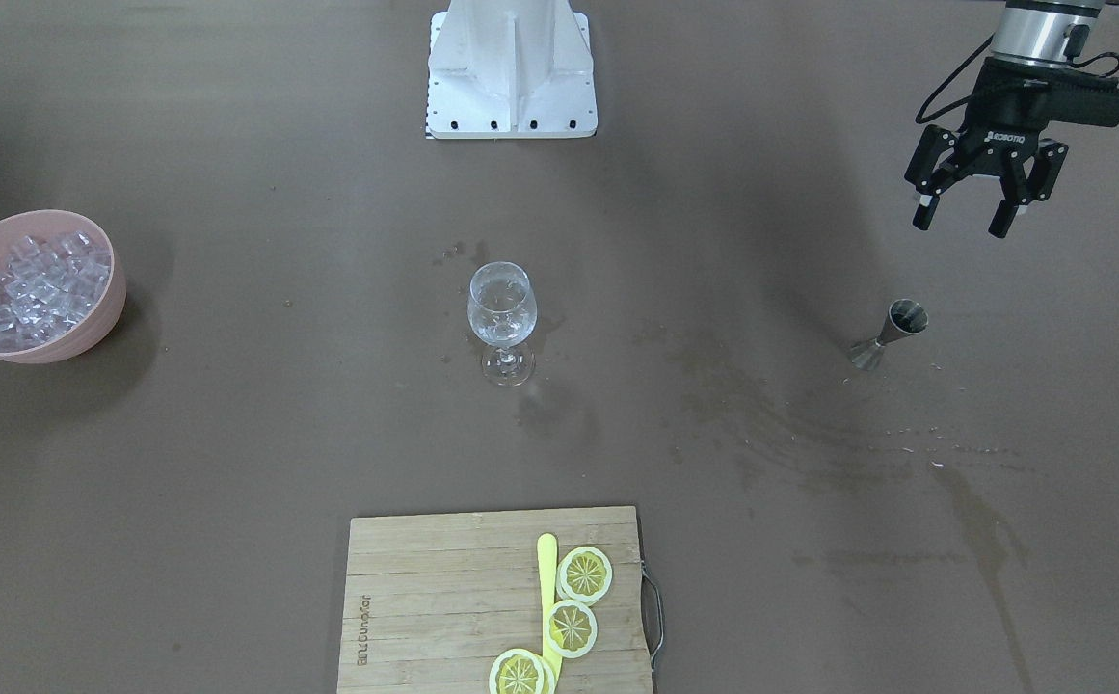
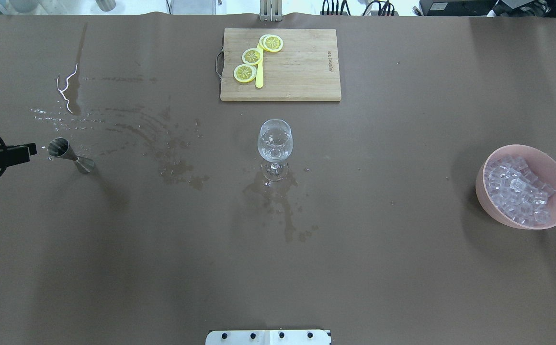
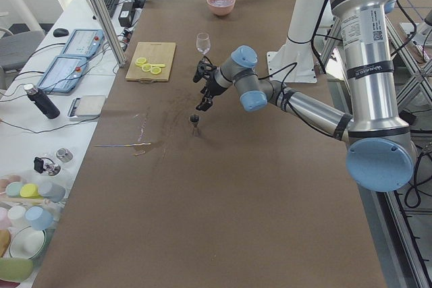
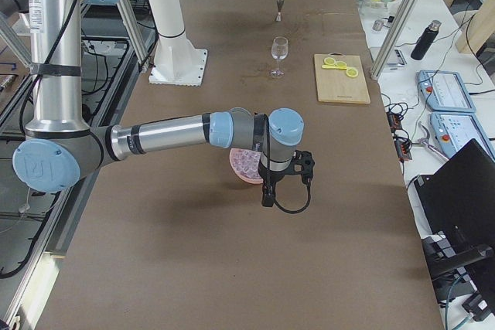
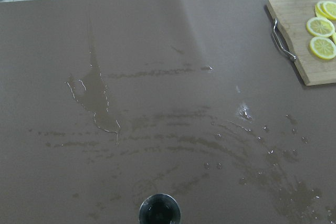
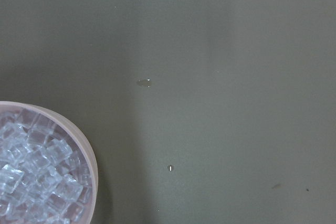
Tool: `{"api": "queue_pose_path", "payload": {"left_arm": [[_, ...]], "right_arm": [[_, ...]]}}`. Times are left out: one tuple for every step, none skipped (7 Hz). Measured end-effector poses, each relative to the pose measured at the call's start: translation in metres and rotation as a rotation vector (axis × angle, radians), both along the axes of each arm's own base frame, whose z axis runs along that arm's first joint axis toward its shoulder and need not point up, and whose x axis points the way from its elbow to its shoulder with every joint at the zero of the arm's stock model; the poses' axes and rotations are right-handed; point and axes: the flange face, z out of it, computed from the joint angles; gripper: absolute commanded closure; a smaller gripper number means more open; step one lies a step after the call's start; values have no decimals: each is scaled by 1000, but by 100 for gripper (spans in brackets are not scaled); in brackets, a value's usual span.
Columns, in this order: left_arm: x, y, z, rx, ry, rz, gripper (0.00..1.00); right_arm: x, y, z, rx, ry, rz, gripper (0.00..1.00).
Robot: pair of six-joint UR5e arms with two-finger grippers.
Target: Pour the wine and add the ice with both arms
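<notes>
A stemmed wine glass [image 1: 501, 310] [image 2: 274, 142] stands mid-table with a little clear liquid in it. Wine itself is out of view. A steel jigger [image 1: 892, 333] [image 5: 159, 212] stands upright on the robot's left side. Raised above and behind the jigger, my left gripper [image 1: 962, 218] [image 3: 202, 90] is open and empty. Ice [image 1: 39, 284] [image 6: 31, 182] fills a pink bowl [image 1: 77, 342] [image 2: 482, 187] on the right side. My right gripper [image 4: 268, 191] hangs over that bowl; it is open and empty.
A wooden cutting board [image 1: 424, 598] [image 2: 301, 72] at the far edge carries lemon slices [image 1: 585, 574] and a yellow knife [image 1: 547, 588]. Wet streaks and puddles [image 2: 139, 129] spread between jigger and glass. The white base block [image 1: 511, 77] sits on the robot's side.
</notes>
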Motion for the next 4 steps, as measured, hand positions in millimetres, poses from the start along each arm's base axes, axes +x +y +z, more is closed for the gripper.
{"api": "queue_pose_path", "payload": {"left_arm": [[5,4,4,0,-8,-15,3],[15,8,9,9,-27,-55,3],[33,16,16,14,-39,-107,3],[49,25,22,15,-41,-139,3]], "right_arm": [[0,0,0,0,0,0,0],[0,0,0,0,-1,0,0],[0,0,0,0,-1,0,0],[0,0,0,0,0,0,0]]}}
